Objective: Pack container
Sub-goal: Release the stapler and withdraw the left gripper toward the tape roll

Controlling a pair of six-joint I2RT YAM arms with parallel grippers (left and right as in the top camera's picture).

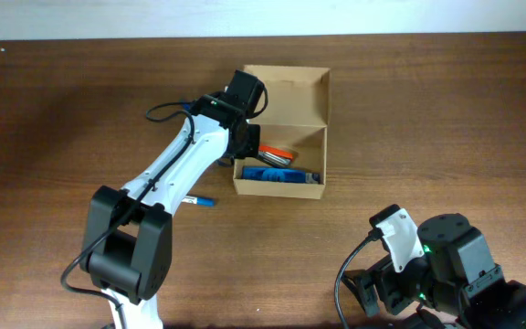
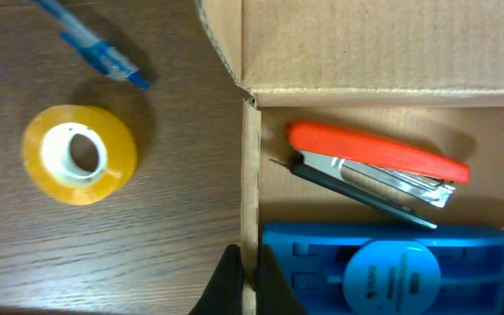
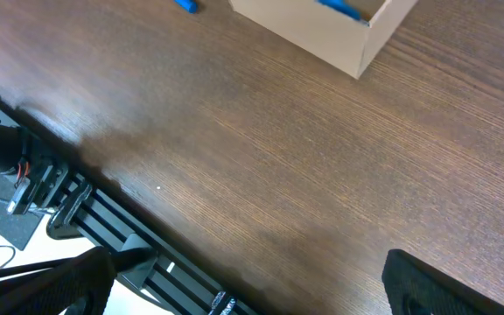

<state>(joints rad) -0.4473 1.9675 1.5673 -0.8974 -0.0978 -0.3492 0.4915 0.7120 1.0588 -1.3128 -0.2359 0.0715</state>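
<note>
The container [image 1: 286, 99] is a tan cardboard box with its flap lid open toward the back. In it lie an orange stapler [image 2: 374, 153] and a blue plastic item [image 2: 383, 271]. My left gripper [image 2: 252, 284] is shut on the box's left wall [image 2: 250, 175], one finger inside and one outside; in the overhead view it is at the box's left side [image 1: 242, 151]. A yellow tape roll [image 2: 79, 153] and a blue pen [image 2: 103, 54] lie on the table left of the box. My right gripper [image 3: 252, 289] is open and empty, high near the front edge.
The pen also shows in the overhead view [image 1: 199, 201], behind the left arm. The right arm [image 1: 427, 265] sits at the front right. The box corner [image 3: 339, 35] shows at the top of the right wrist view, and a black rail [image 3: 103, 223] runs along the table's front edge.
</note>
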